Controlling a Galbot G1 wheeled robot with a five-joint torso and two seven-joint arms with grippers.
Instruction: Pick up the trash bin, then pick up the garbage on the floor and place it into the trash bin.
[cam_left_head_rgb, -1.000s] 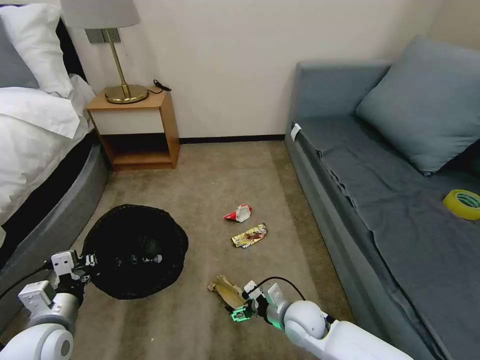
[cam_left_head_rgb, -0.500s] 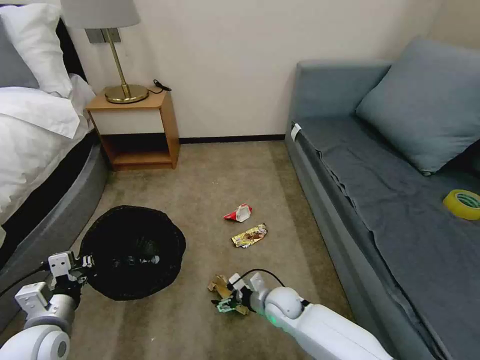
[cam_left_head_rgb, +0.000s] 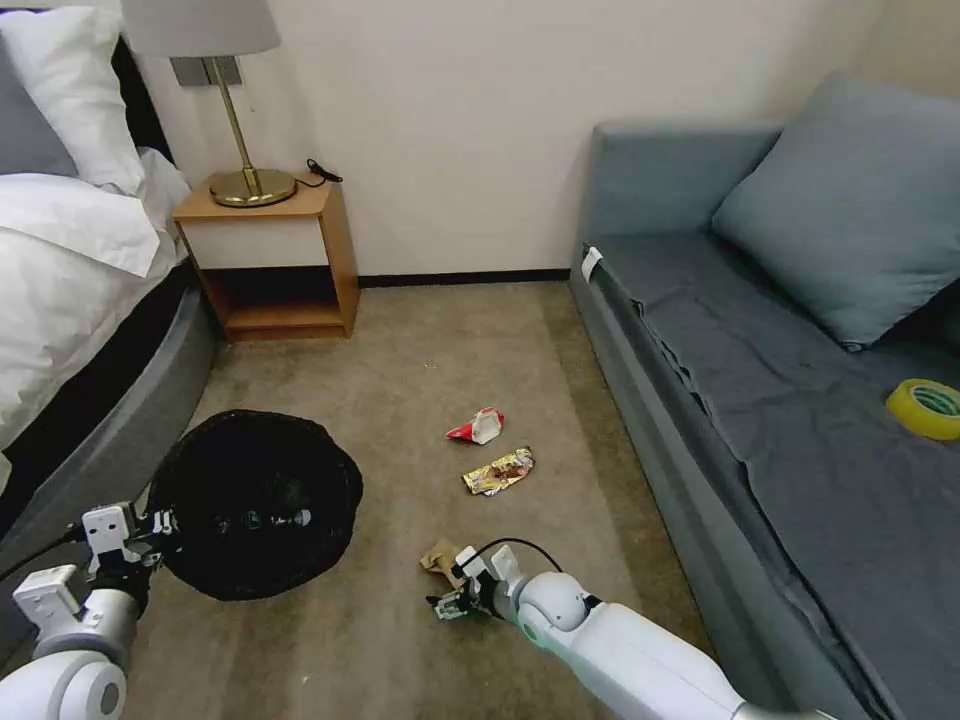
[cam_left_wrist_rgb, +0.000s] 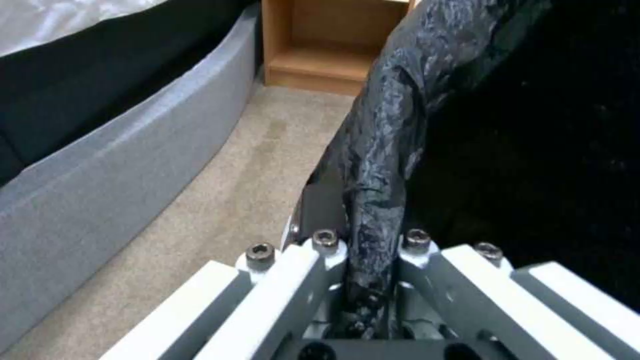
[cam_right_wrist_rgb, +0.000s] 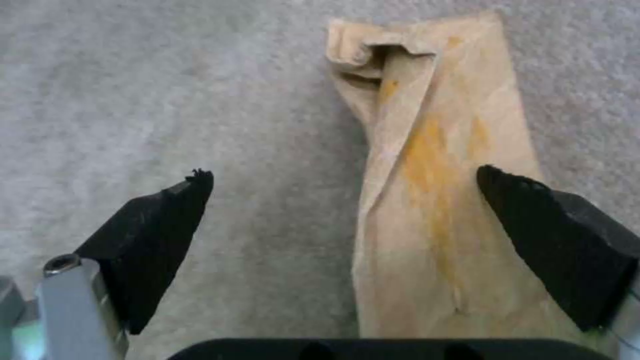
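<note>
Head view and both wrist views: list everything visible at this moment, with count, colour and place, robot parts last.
trash bin: 1, black-lined, held up by the left tool near the bed.
bottle: 1, clear, inside the bin.
brown scrap: 1, tan, carpet between the right tool's fingers.
gold wrapper: 1, carpet centre.
red-and-white wrapper: 1, carpet beyond the gold one.
tape roll: 1, yellow, on the sofa.
sofa: 1, grey, right.
cushion: 1, grey, on the sofa.
nightstand: 1, wooden, by the wall.
lamp: 1, brass, on the nightstand.
bed: 1, white linen, left.
left tool: shut on the bin's rim.
right tool: open, over the scrap.
</note>
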